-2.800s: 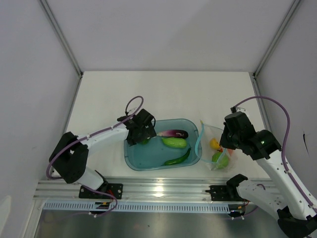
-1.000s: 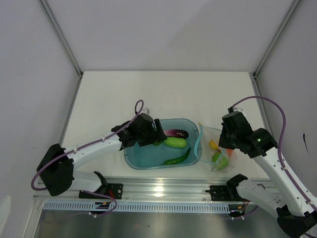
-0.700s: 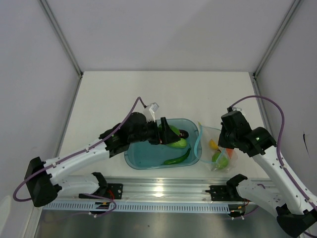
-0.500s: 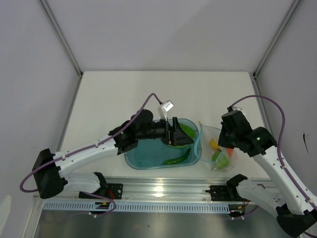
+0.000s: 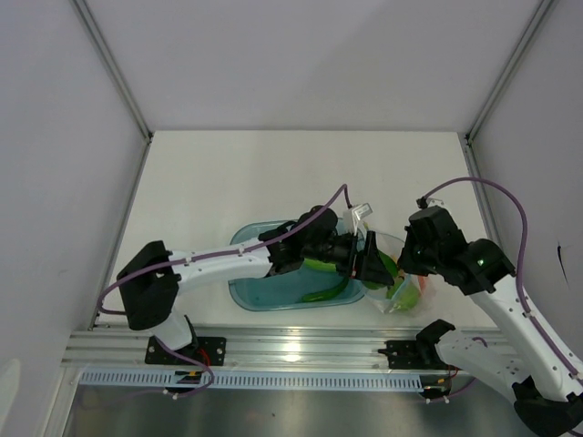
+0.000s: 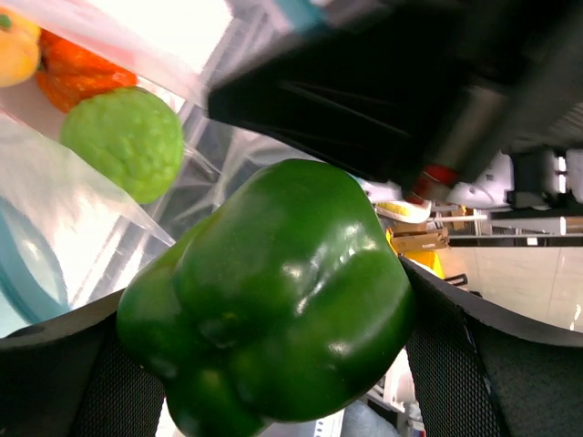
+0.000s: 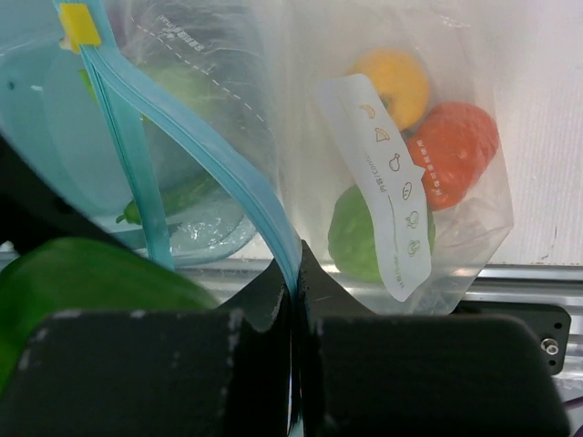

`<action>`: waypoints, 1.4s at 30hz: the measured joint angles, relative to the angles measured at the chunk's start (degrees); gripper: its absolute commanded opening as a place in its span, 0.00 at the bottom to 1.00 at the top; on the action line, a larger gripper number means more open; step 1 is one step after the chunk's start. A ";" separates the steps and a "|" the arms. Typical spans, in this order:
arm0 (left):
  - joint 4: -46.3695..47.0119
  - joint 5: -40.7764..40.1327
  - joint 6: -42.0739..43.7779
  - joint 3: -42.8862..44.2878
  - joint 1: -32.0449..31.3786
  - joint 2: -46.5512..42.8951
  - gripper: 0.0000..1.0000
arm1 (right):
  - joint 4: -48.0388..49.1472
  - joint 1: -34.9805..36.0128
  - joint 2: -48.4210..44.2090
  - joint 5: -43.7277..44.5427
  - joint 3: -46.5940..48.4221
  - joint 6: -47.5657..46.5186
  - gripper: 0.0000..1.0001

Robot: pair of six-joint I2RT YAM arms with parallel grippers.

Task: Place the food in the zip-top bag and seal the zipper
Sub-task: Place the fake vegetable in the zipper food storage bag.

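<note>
The left arm (image 5: 228, 264) reaches across the blue tub (image 5: 246, 293) to the mouth of the zip-top bag (image 5: 392, 241), which lies by the table's (image 5: 273, 173) near edge, towards its near right corner. The left jaws stand wide apart, clamped on the green bell pepper (image 6: 273, 309). The right arm's (image 5: 492, 273) jaws are pressed together on the zipper (image 7: 219, 173), holding one lip of the bag up. Inside the bag sit a yellow fruit (image 7: 393, 84), a red tomato (image 7: 455, 150) and a green round fruit (image 7: 364, 232).

The pepper looks bulky against a floppy mouth held at only one point. If the left jaws let go before it passes the teal strip, it would likely drop onto the table or roll back into the tub. If it is pushed in hard, it could drag the thin plastic and pull the strip out of the right jaws, collapsing the mouth. The two wrists are just beside each other, so a sideways correction risks a knock.

The bag is hemmed in: tub wall touching or just beside it on the left, the metal rail (image 5: 301, 346) along the near edge, the right arm over it. Open room lies towards the table's far edge. A dark green chili (image 5: 326, 293) is left in the tub under the left arm.
</note>
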 measured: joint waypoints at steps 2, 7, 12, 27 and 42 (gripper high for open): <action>-0.96 -0.02 -0.39 1.31 -0.24 1.86 0.21 | 0.00 0.26 -0.33 -0.24 0.00 0.20 0.00; -4.35 -0.94 -0.61 3.91 -0.39 5.18 0.26 | -0.07 0.46 -0.48 -0.20 0.42 0.22 0.00; -6.47 -2.62 -0.57 4.07 -0.50 5.44 0.75 | -0.17 0.48 -0.61 -0.15 1.66 0.44 0.00; -10.64 -4.28 4.66 4.02 -1.09 2.51 1.00 | -1.18 0.48 -1.03 0.59 1.88 0.61 0.00; -14.58 -10.08 9.22 -2.67 -1.38 -13.60 1.00 | -3.93 0.46 -0.55 3.96 3.78 0.61 0.00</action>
